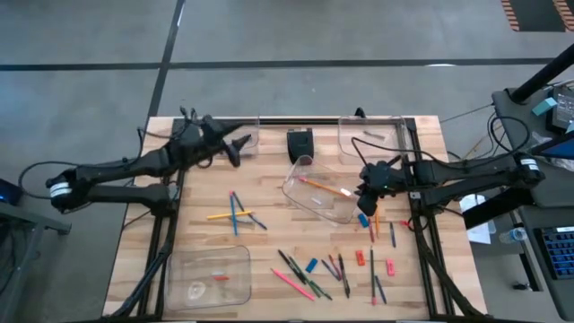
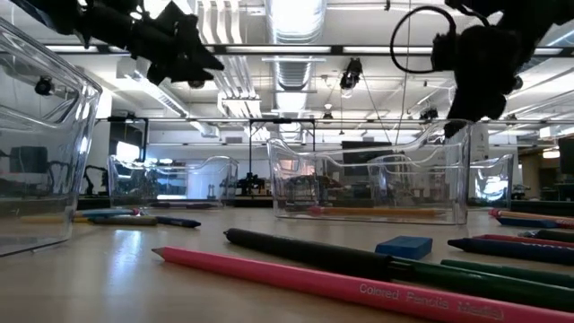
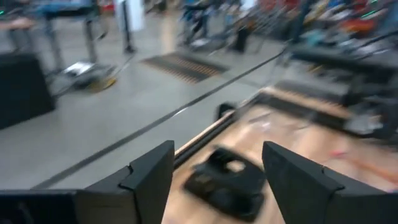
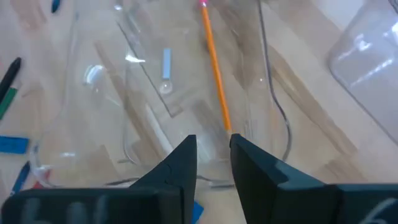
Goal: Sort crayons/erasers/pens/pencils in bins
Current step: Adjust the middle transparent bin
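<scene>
An orange pencil (image 1: 325, 187) lies flat on the floor of the clear centre bin (image 1: 309, 199); it also shows in the right wrist view (image 4: 214, 68). My right gripper (image 1: 363, 190) hangs over that bin's right rim. Its fingers (image 4: 211, 163) are a narrow gap apart and hold nothing, and the pencil's near end lies just past them. My left gripper (image 1: 239, 144) is open and empty above the table's far left, by the far-left bin (image 1: 247, 133). Loose pencils (image 1: 235, 213), dark sticks (image 1: 309, 274), a blue eraser (image 1: 311, 266) and red erasers (image 1: 360, 258) lie on the table.
A black box (image 1: 300, 144) stands at the far middle, ahead of my left fingers (image 3: 227, 180). A clear bin (image 1: 372, 139) stands at the far right. Another (image 1: 211, 274) at the near left holds small pieces. A blue eraser (image 1: 363, 220) lies near the right gripper.
</scene>
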Robot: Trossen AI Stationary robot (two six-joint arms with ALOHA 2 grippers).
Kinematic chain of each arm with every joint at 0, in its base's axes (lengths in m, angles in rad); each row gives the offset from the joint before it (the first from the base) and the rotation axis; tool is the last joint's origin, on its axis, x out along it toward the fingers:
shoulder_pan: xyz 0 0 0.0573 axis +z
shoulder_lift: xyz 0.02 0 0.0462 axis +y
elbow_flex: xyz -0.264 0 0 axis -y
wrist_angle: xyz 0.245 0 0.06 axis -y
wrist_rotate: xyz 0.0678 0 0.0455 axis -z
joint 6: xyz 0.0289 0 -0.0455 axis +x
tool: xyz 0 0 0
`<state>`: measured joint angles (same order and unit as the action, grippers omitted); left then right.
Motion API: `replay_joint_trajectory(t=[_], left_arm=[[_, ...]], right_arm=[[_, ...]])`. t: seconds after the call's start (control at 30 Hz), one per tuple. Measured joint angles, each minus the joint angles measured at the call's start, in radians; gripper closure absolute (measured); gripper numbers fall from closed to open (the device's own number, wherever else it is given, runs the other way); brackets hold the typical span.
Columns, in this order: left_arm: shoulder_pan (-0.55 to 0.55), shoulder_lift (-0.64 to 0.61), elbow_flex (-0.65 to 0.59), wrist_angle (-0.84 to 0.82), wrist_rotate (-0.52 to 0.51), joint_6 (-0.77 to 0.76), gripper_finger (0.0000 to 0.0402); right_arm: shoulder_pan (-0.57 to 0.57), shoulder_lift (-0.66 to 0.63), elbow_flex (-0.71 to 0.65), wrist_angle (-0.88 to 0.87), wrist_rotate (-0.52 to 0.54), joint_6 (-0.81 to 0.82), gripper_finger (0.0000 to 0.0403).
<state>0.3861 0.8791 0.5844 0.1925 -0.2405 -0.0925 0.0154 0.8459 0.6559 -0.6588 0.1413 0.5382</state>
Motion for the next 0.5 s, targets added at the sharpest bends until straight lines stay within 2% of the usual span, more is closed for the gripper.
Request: replay_joint_trajectory(t=[0.17, 0.37, 0.5], left_arm=[[-0.089, -0.012, -0.068, 0.146, 0.000, 0.001, 0.0191], [-0.102, -0.004, -0.114, 0.200, -0.004, 0.000, 0.0194], [-0.102, -0.003, -0.114, 0.201, -0.004, 0.000, 0.0195]], right_arm=[[0.000, -0.017, -0.004, -0.022, 0.024, 0.014, 0.0321], [0.000, -0.027, 0.088, -0.156, 0.103, 0.028, 0.0320], [0.000, -0.028, 0.101, -0.213, 0.059, 0.098, 0.0321]])
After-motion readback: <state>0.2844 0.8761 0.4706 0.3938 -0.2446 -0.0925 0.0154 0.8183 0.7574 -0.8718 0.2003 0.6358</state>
